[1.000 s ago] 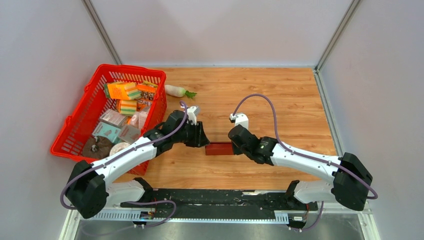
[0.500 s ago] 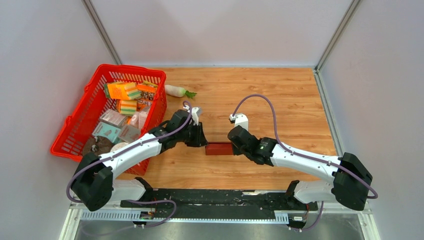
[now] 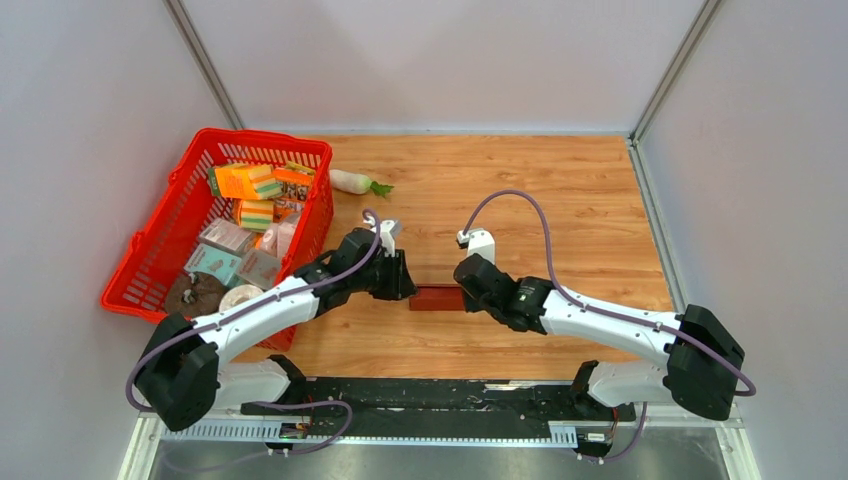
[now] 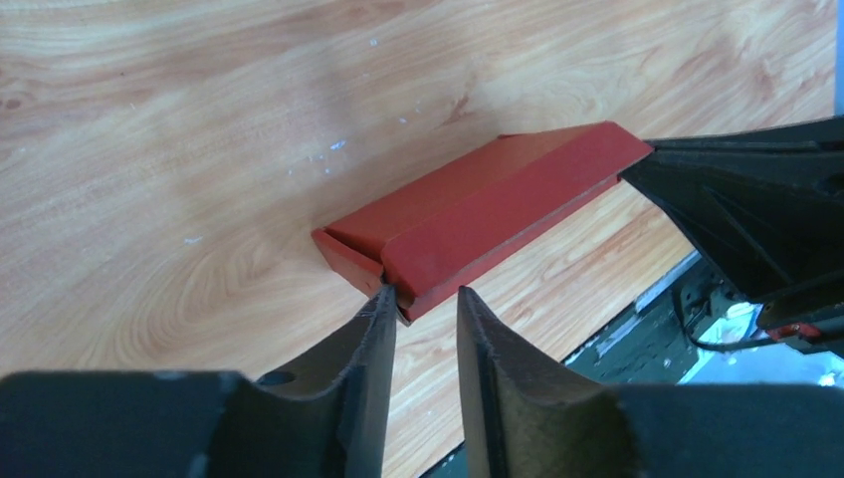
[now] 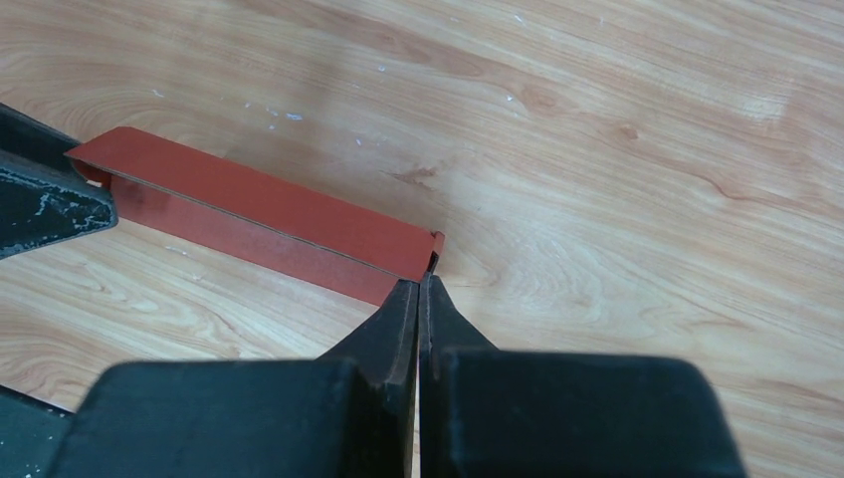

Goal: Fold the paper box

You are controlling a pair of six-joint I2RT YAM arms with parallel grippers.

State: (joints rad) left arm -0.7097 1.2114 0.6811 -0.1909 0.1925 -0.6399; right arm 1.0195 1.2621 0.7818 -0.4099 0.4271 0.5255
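The paper box point(image 3: 436, 297) is a dark red, long card box with open flaps, held up above the wooden table between my two grippers. My left gripper point(image 3: 405, 285) is at its left end. In the left wrist view the box point(image 4: 488, 209) lies just ahead of the left gripper point(image 4: 423, 294), whose jaws stand a little apart, with the box's near corner touching the left fingertip point(image 4: 383, 299). My right gripper point(image 3: 463, 292) is at the right end. In the right wrist view the right gripper point(image 5: 423, 279) is shut on the thin end flap of the box point(image 5: 259, 199).
A red mesh basket point(image 3: 262, 137) full of packets stands at the left, beside the left arm. A white radish point(image 3: 352, 181) lies behind the grippers. The black base rail point(image 3: 430, 400) runs along the near edge. Grey walls enclose the table.
My left gripper is still at the box's left end. The right gripper and the box have barely moved.
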